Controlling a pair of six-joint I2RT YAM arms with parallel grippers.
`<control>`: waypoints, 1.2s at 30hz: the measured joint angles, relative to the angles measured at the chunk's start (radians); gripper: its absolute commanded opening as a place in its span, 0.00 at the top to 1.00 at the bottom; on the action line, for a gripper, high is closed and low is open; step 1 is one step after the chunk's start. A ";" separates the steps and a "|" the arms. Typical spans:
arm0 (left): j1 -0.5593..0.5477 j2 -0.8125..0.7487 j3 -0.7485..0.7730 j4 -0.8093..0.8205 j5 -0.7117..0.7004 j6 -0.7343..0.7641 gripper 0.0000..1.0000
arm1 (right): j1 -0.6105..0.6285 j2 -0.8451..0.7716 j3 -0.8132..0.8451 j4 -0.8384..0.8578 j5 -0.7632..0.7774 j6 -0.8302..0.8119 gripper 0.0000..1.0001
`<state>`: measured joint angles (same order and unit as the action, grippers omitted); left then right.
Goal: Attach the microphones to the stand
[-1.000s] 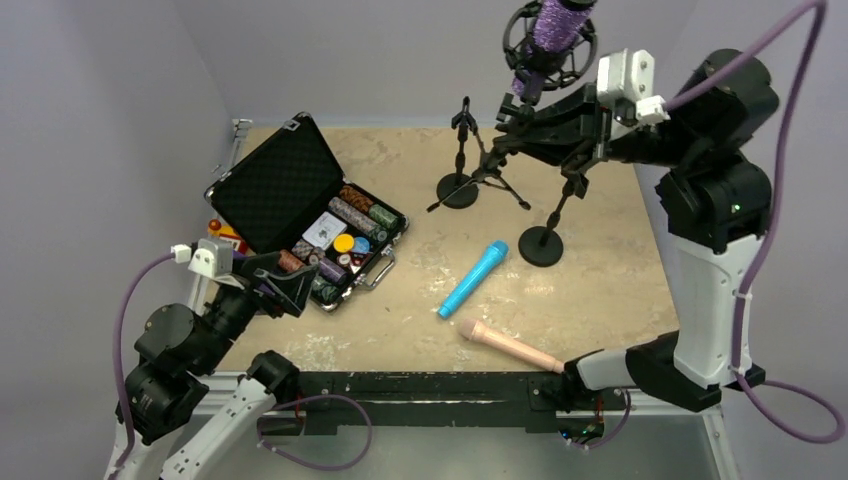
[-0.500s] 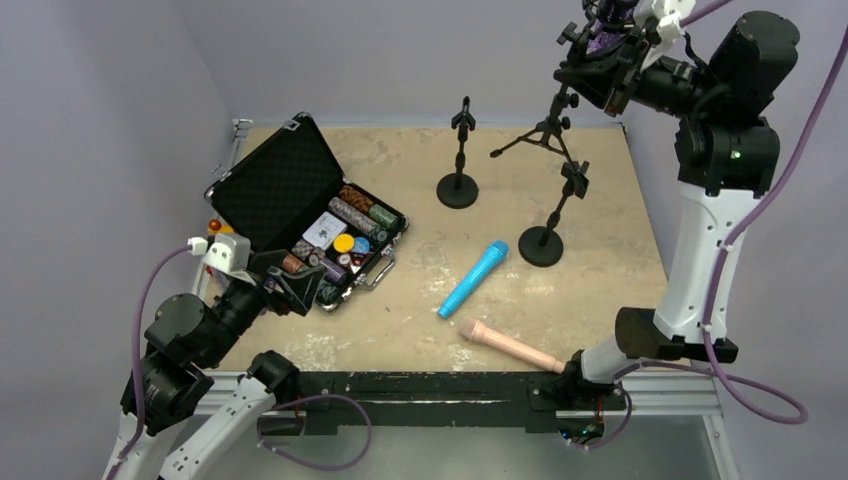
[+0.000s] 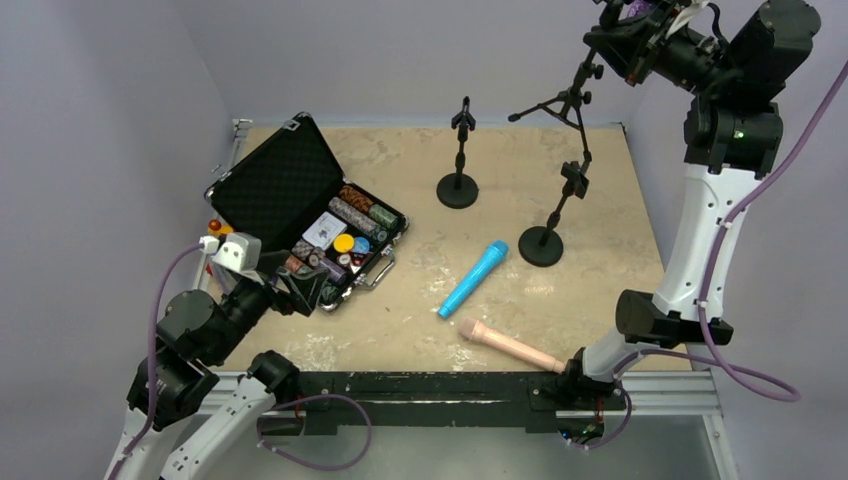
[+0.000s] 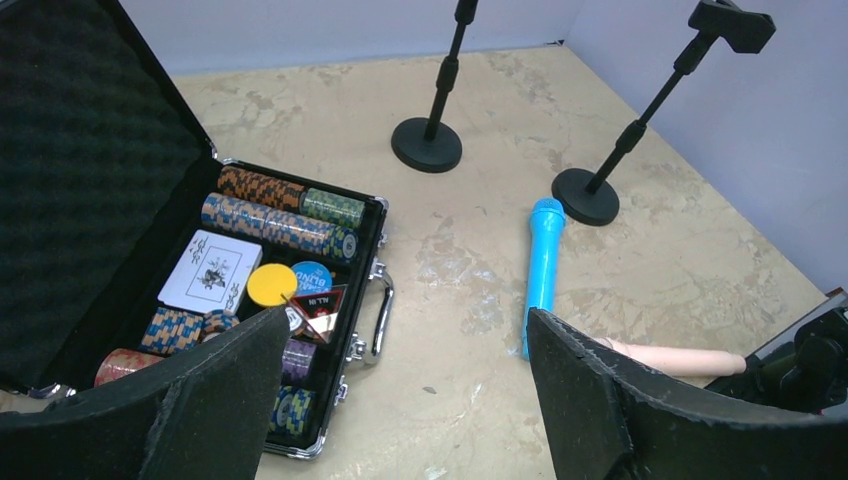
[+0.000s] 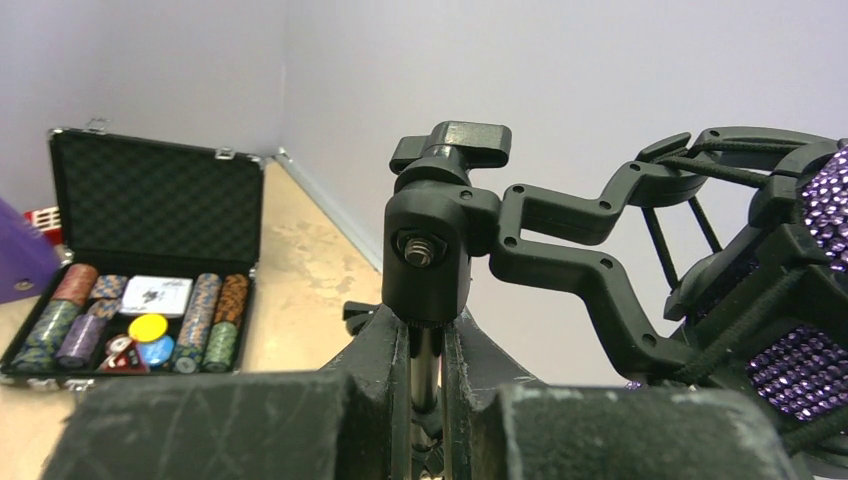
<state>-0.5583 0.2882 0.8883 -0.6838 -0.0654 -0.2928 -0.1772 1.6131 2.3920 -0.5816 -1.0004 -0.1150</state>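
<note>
My right gripper (image 5: 425, 375) is shut on the metal pole of a black tripod stand (image 3: 560, 100) and holds it high above the far right of the table, legs in the air. The glittery purple microphone (image 5: 815, 300) sits in that stand's shock mount. The blue microphone (image 3: 473, 278) and the peach-pink microphone (image 3: 512, 346) lie on the table. Two round-base stands (image 3: 458, 160) (image 3: 552, 215) stand upright with bare clips. My left gripper (image 4: 405, 400) is open and empty, high above the near left, by the case.
An open black case (image 3: 300, 205) with poker chips and cards lies at the left; it also shows in the left wrist view (image 4: 150, 250). Grey walls close in the table at the back and sides.
My right arm has moved the tripod stand with the purple microphone back and to the right, high above the table. My left gripper has barely moved.
</note>
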 measured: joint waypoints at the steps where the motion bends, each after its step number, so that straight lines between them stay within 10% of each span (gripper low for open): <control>1: 0.000 0.000 -0.003 0.000 0.000 0.000 0.08 | -0.001 0.002 0.002 0.010 0.012 0.003 1.00; 26: 0.000 0.004 -0.088 0.032 0.002 0.002 0.01 | -0.009 0.087 -0.171 0.091 0.316 -0.034 1.00; 36: 0.000 0.029 -0.100 0.054 0.010 0.009 0.01 | 0.064 -0.137 -0.549 0.211 0.642 -0.009 1.00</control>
<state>-0.5583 0.3172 0.7887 -0.6300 -0.0555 -0.2836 -0.1131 1.4765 1.8427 -0.3710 -0.3588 -0.1238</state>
